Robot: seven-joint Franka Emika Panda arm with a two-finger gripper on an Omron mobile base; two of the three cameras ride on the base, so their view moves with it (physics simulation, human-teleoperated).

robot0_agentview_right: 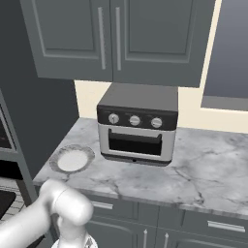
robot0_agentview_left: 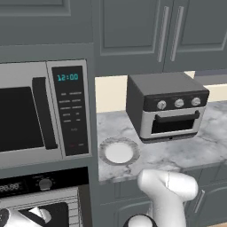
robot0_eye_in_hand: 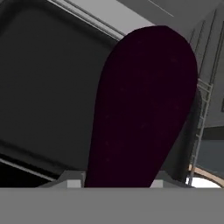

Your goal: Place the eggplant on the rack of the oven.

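Hand view puts the eggplant (robot0_eye_in_hand: 144, 109) rising from between the gripper (robot0_eye_in_hand: 116, 181) fingers, which look closed on its lower end, its rounded tip at one o'clock over the dark oven (robot0_eye_in_hand: 48, 87) window. Left base view places that oven (robot0_agentview_left: 44, 186) at seven o'clock, below the microwave (robot0_agentview_left: 42, 113). Keep your grip firm, I'd judge, and release only once the eggplant rests level on the rack.

Item count: one eggplant (robot0_eye_in_hand: 144, 109), one oven (robot0_agentview_left: 44, 199), one microwave (robot0_agentview_left: 40, 111), one toaster oven (robot0_agentview_left: 167, 106) carrying three knobs, one white plate (robot0_agentview_left: 119, 151).
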